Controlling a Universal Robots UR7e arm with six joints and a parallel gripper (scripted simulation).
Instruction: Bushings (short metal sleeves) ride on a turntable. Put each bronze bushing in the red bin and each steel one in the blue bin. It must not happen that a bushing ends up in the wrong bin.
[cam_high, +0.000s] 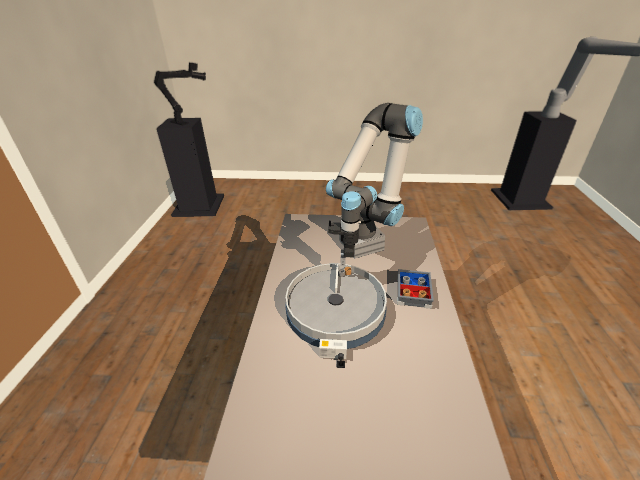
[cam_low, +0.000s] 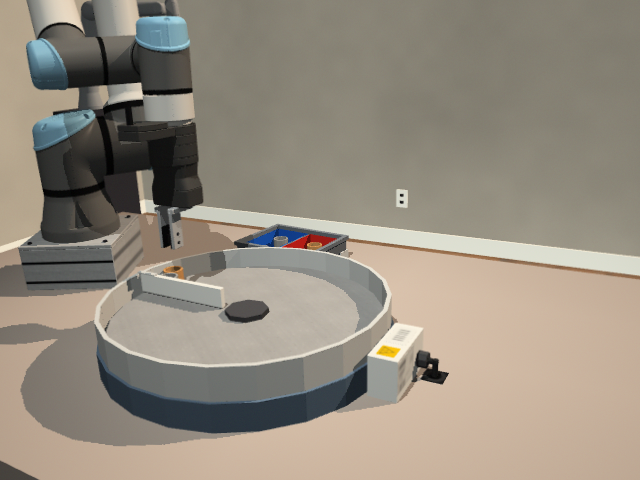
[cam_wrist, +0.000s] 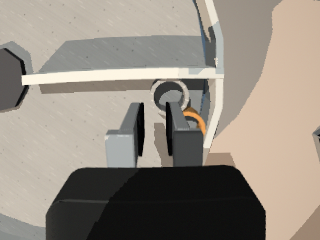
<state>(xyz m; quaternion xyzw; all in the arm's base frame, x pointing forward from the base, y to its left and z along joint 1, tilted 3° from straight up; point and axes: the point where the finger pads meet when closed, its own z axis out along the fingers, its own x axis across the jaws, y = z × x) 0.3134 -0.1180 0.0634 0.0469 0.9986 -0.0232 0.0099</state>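
Note:
My gripper (cam_high: 343, 262) (cam_low: 171, 245) (cam_wrist: 155, 119) is partly open and empty, above the far rim of the turntable (cam_high: 315, 315) (cam_low: 299, 333) (cam_wrist: 65, 135). A steel bushing (cam_wrist: 153, 95) stands on it against the white bar, ahead of the fingertips in the wrist view. A bronze bushing (cam_high: 348, 270) (cam_low: 174, 271) (cam_wrist: 201, 120) stands beside it near the rim, partly hidden by a finger in the wrist view. The red bin (cam_high: 414, 297) (cam_low: 330, 239) holds two bronze bushings, the blue bin (cam_high: 414, 275) (cam_low: 263, 238) two steel ones.
The white bar (cam_high: 337, 281) (cam_low: 181, 290) (cam_wrist: 120, 76) runs from the rim towards the dark hub (cam_high: 335, 299) (cam_low: 247, 310) (cam_wrist: 10, 80). A raised wall rings the turntable. A white box (cam_high: 333, 348) (cam_low: 393, 362) stands at its near side, beside a small black device (cam_high: 340, 361) (cam_low: 433, 367).

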